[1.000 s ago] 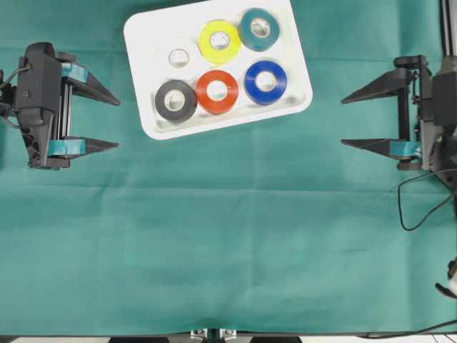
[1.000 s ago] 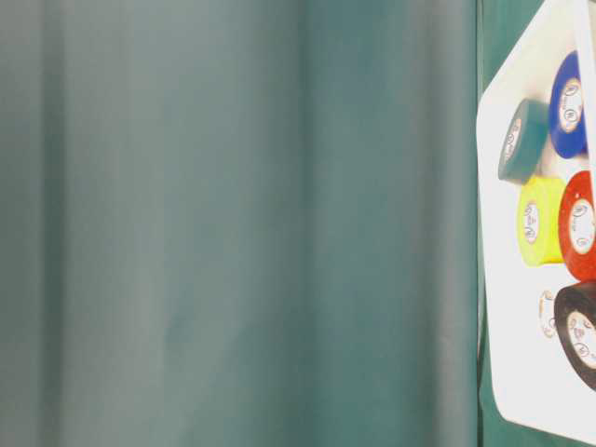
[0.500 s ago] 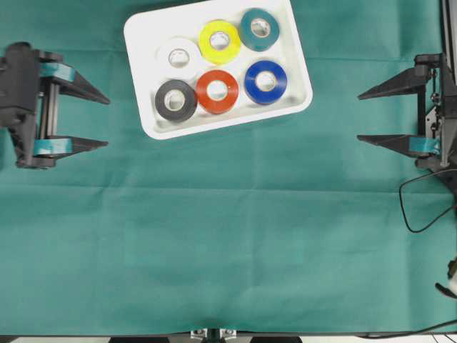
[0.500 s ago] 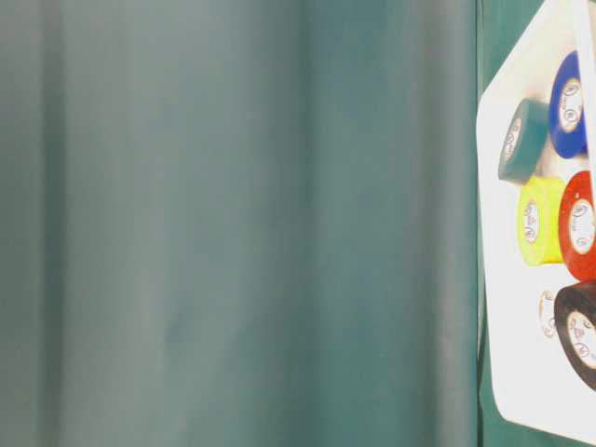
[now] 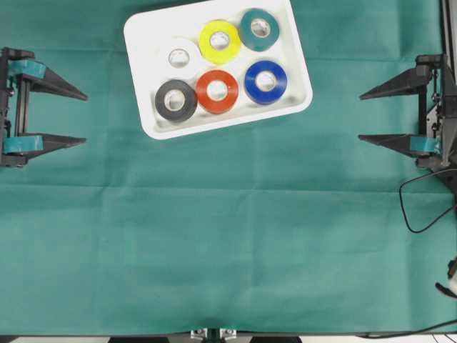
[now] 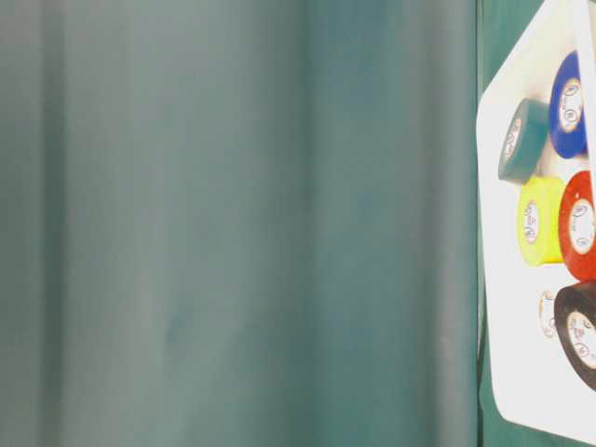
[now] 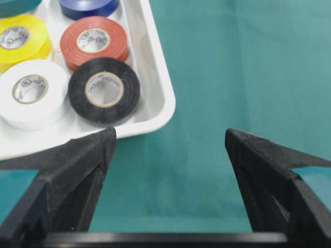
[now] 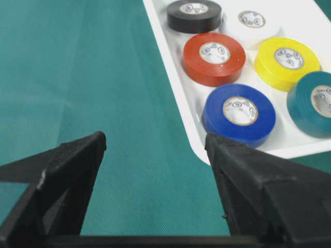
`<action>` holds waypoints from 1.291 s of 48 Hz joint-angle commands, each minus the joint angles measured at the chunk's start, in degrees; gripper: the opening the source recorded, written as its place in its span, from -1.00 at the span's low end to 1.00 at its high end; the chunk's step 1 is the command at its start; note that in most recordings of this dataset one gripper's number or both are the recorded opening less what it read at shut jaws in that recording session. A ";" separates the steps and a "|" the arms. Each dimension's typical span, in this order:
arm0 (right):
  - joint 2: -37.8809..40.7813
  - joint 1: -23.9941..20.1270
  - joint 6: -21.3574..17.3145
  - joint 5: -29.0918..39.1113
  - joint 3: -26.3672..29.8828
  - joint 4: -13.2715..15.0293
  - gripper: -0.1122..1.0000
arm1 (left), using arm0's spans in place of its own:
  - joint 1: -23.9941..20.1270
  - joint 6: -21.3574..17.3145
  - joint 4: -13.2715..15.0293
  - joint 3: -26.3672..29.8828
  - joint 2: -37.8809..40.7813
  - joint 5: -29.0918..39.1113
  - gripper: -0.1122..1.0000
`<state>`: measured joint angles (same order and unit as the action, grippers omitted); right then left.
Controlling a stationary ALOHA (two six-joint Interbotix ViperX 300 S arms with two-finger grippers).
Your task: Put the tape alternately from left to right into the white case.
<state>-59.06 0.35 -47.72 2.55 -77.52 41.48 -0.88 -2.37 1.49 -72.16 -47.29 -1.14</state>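
- Item, white case (image 5: 143, 43): you have a shallow white plastic tray with rounded corners and a raised rim, lying flat on the green cloth (image 5: 228, 250) at the far middle of the overhead view. Its long axis runs left to right, tilted so the right end sits slightly farther up than the left.
- Item, tape: all six glossy rolls with pale cardboard cores lie inside the case, flat on their sides, core holes facing up. Far row, left to right: white roll (image 5: 179, 58), yellow roll (image 5: 219, 41), teal roll (image 5: 259, 28). Near row: black roll (image 5: 176, 100), red roll (image 5: 217, 91), blue roll (image 5: 265, 81). The two rows follow the tray's long axis, which fits a side-by-side filling order.
- Item, left gripper (image 5: 80, 116): you see it at the left edge, well apart from the case, black fingers spread wide, nothing between them.
- Item, right gripper (image 5: 364, 116): at the right edge, likewise spread wide and empty.
- Judgement: with no roll left on the cloth and both arms parked clear, the placing looks complete.
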 commanded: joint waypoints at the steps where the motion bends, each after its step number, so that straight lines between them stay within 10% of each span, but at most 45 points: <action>1: 0.18 0.18 -0.09 -0.18 0.62 -0.18 0.74 | -0.18 -0.09 0.09 -0.18 -1.05 -0.53 0.67; 62: -5.45 0.18 -0.09 -0.09 -3.16 -0.18 0.74 | -1.41 -0.09 0.09 -8.88 -19.69 1.85 0.67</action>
<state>-65.21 0.44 -47.72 2.64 -81.47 41.48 -2.11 -2.37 1.49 -81.39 -66.62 0.26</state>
